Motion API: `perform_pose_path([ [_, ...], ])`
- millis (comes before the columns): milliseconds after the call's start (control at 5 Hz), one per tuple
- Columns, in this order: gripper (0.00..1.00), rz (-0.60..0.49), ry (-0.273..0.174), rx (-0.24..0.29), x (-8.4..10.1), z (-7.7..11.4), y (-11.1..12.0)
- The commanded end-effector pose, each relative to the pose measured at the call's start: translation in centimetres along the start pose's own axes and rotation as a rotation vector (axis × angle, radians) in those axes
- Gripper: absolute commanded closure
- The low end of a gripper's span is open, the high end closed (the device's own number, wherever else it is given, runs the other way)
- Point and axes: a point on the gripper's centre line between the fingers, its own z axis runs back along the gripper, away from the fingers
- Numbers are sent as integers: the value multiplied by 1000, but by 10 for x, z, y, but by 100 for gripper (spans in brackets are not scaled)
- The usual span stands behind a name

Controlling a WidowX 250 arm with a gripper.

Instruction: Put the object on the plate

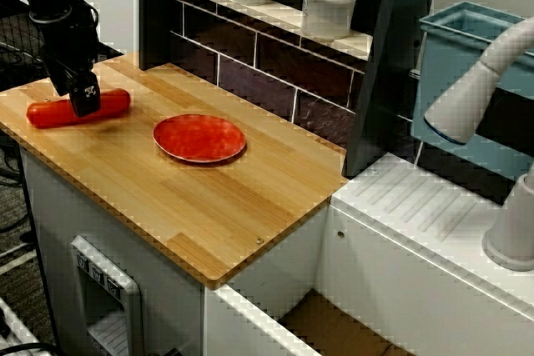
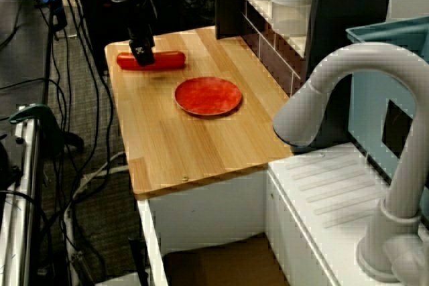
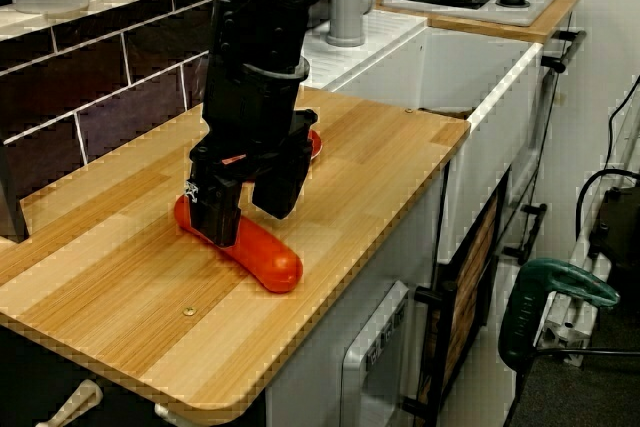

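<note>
Black and blocky, the gripper point(image 3: 248, 209) stands over the object point(image 1: 78, 109), its two fingers point(image 3: 215, 209) reaching down on either side of the red-orange cylinder near the middle of its length; the jaws are parted only about as wide as the cylinder is thick, and from these views I cannot tell whether the pads press on it or merely straddle it, so a firm hold is not certain; the object lies flat on the wooden counter point(image 1: 209, 206), at the far corner from the sink side, and seems not yet lifted, since its underside appears to meet the wood in the close view; its long axis runs roughly across the counter's width, crosswise to the line between the fingers, which is the right way for a pinch across the narrow width; the plate point(image 1: 199, 137) sits nearby on the same counter, apart from the object and empty, lying diagonally off the cylinder rather than straight beside its flank, so the carry would run diagonally across the object's own axis; because the cylinder looks about as long as the plate is wide, I judge that it should be centred with care or an end may overhang the rim; white jars point(image 1: 331, 3) stand on the tiled shelf behind, well clear.
</note>
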Motion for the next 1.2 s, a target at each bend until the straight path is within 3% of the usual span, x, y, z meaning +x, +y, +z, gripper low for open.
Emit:
perform_pose_path([
  [0,0,8,-8,62,8,-5,5],
  [200,0,9,-2,66,6,-8,4],
  [400,100,10,9,44,2,-10,2],
  [600,100,1,14,34,2,-6,0],
  [800,100,-1,23,4,13,7,4],
  [1000,100,-49,14,-46,31,33,-14],
])
